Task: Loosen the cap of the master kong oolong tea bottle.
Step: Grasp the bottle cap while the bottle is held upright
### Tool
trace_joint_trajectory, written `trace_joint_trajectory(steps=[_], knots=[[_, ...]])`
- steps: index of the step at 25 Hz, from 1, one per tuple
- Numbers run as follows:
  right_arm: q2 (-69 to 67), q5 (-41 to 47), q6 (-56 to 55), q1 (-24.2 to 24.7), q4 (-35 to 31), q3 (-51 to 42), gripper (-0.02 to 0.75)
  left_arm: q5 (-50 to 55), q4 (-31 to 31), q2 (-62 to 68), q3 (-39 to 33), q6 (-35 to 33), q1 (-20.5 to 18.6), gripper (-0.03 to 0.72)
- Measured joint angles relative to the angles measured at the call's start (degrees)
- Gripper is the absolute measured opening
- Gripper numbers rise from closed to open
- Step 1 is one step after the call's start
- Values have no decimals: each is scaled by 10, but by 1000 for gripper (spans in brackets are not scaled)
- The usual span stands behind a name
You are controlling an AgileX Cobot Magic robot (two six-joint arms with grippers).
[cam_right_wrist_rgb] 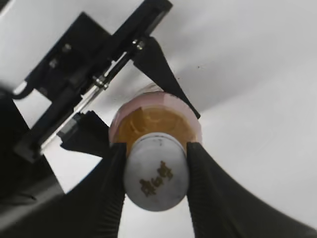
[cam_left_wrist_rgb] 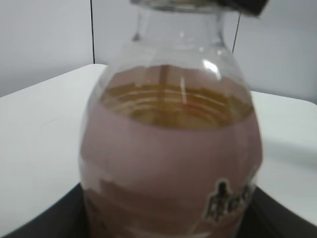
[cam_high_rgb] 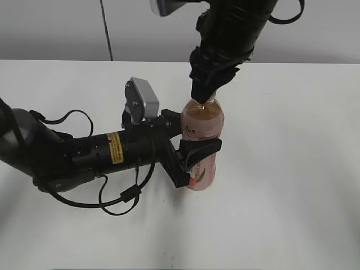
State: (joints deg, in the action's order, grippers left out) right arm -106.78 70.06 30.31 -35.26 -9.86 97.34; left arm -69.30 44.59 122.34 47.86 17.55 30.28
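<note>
Cap (cam_right_wrist_rgb: 156, 172) clamped by right jaws; white table (cam_high_rgb: 292, 169); grey wall (cam_high_rgb: 56, 28)

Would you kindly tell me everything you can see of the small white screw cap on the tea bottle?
The small round white plastic cap sits on the neck of the upright clear plastic bottle of amber tea, seemingly still in place. Its flat top bears a small dark printed mark. The right gripper comes from above, its two black fingers pressed against opposite sides of the cap. In the exterior view that gripper hides the cap almost wholly. The left gripper clamps the bottle's body lower down.
</note>
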Motion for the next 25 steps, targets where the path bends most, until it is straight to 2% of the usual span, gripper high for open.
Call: trace_joint_trajectory(steps=[5, 9, 18, 25], knots=[[0, 0, 308, 0, -1, 0, 281, 0, 3, 0, 0, -1, 0, 406], [1, 1, 414, 0, -2, 0, 281, 0, 4, 0, 0, -2, 0, 406], [1, 2, 433, 0, -7, 0, 284, -1, 5, 0, 0, -3, 0, 406], [1, 1, 345, 0, -36, 0, 436, 0, 2, 0, 0, 0, 0, 406]])
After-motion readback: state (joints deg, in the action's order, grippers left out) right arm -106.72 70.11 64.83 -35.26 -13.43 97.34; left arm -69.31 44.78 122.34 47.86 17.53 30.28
